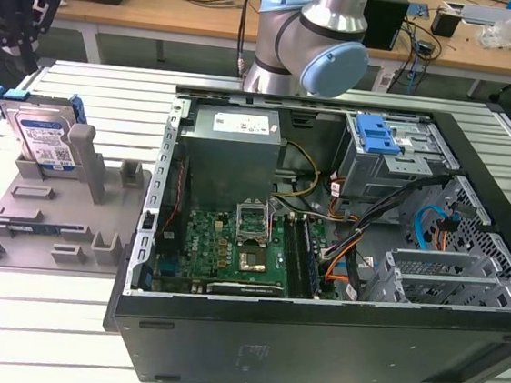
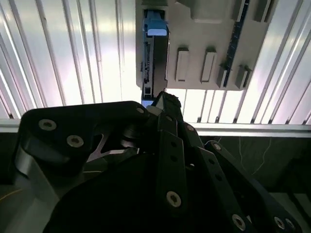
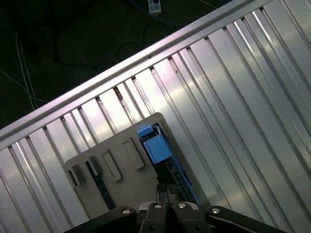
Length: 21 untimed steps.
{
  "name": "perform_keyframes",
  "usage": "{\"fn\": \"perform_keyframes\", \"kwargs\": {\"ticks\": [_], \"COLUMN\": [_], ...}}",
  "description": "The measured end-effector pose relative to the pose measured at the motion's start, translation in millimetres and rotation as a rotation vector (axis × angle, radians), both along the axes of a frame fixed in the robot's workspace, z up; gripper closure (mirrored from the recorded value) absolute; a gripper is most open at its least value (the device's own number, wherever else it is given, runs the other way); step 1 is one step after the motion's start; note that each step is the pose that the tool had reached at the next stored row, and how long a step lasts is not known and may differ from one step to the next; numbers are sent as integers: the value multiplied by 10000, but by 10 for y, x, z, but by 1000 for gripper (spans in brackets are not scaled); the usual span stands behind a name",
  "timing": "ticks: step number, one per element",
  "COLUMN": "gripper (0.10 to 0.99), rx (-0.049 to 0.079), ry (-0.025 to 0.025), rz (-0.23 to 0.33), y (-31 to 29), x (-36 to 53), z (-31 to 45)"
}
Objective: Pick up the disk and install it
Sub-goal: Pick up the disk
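Exterior view: the disk stands upright in a grey holder at upper left of the frame, just below the gripper.
Second wrist view: the disk lies edge-on just beyond the gripper, its long axis running away from it.
First wrist view: the same alignment; the gripper is together.

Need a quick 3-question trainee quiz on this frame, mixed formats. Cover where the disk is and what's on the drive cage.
1. True or false: the disk already sits inside the computer case.
2. How is the disk placed? A) standing upright in the grey holder; B) lying flat on top of the case; C) leaning against the case's outer wall.
3. Fill in: the bracket on top of the drive cage is ____ in colour.
Key: 1 false; 2 A; 3 blue.
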<state>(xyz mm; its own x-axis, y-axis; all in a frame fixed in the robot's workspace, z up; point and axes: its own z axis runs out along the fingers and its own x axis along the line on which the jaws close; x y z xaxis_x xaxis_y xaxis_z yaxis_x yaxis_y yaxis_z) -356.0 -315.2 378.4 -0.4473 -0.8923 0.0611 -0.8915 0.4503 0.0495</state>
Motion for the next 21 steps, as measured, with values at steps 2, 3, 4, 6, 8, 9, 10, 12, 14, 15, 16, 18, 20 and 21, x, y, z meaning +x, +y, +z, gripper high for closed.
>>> {"fn": "perform_keyframes", "kwargs": {"ticks": [2, 3, 4, 6, 8, 9, 10, 12, 14, 15, 16, 18, 20, 21], "gripper": [980, 980, 980, 980, 980, 980, 980, 980, 980, 980, 980, 980, 980, 980], "rx": [0, 0, 0, 0, 0, 0, 0, 0, 1, 0, 0, 0, 0, 0], "ry": [1, 1, 1, 1, 1, 1, 1, 1, 2, 0, 1, 1, 0, 0], "rz": [480, 719, 969, 1422, 1798, 1984, 2169, 2522, 3255, 3258, 3260, 3263, 3267, 3269], "y": [0, 0, 0, 0, 0, 0, 0, 0, 0, 0, 0, 0, 0, 0], "x": [0, 0, 0, 0, 0, 0, 0, 0, 0, 0, 0, 0, 0, 0], "z": [-3, -4, -5, -6, -7, -7, -8, -9, -11, -12, -12, -12, -12, -12]}}
